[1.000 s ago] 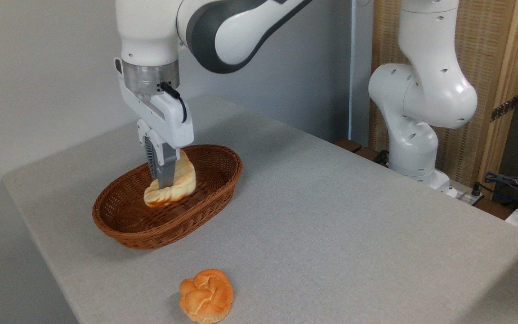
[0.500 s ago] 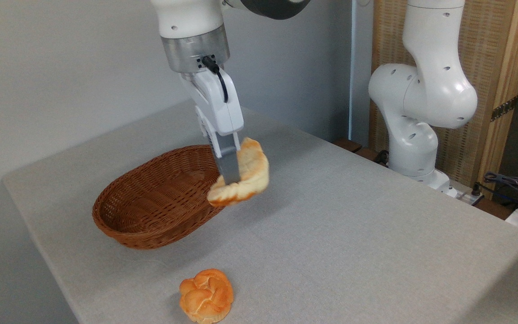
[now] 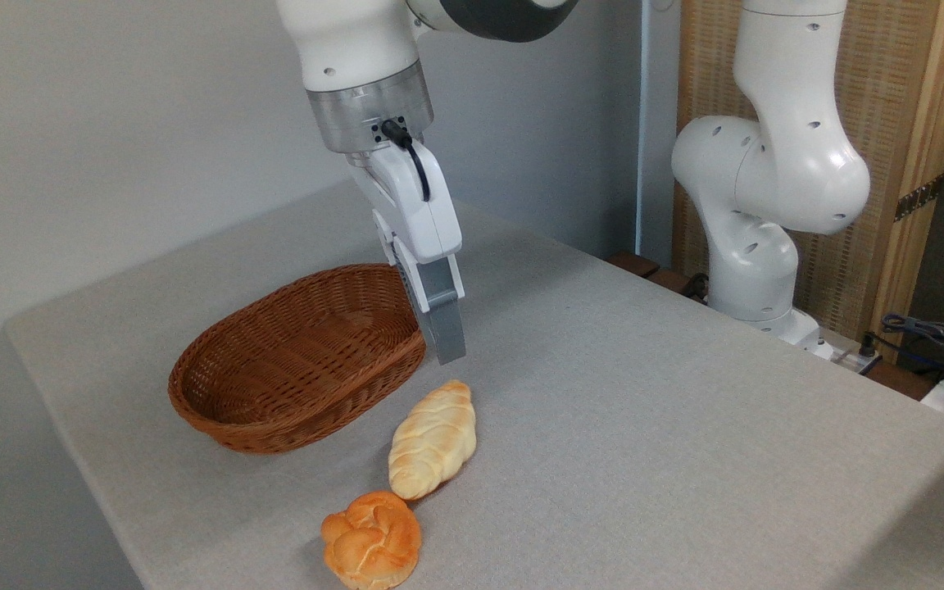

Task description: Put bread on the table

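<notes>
The bread (image 3: pixel 433 439) is seen lying flat on the tabletop (image 3: pixel 644 426), out of the basket (image 3: pixel 300 360), just in front of the basket's right end and toward the front edge. Its long axis is angled, far end pointing up-right. Its near tip is touching or nearly touching the orange roll (image 3: pixel 371 541), which sits close to the front edge; contact cannot be confirmed. The basket appears empty.

The gripper (image 3: pixel 449 348) is held above the bread's far end, apart from it, nothing gripped. Only one grey finger face is shown to the camera, so the spacing of the fingers cannot be told.

Handling, judged from looks: the bread is taken to be light and soft or foam-like, with a matte braided crust, so slip is unlikely but squashing under a hard pinch is possible. A sag at the ends is expected if it is held off-centre. If a regrasp is needed, it is best taken across the narrow width at mid-length, fingers set over the braid ridges, not at the tapered tips. The near tip should be avoided, as the roll would be bumped.

The task is judged as good as done: bread on the table, released. Only a retreat upward is thought to be left.
</notes>
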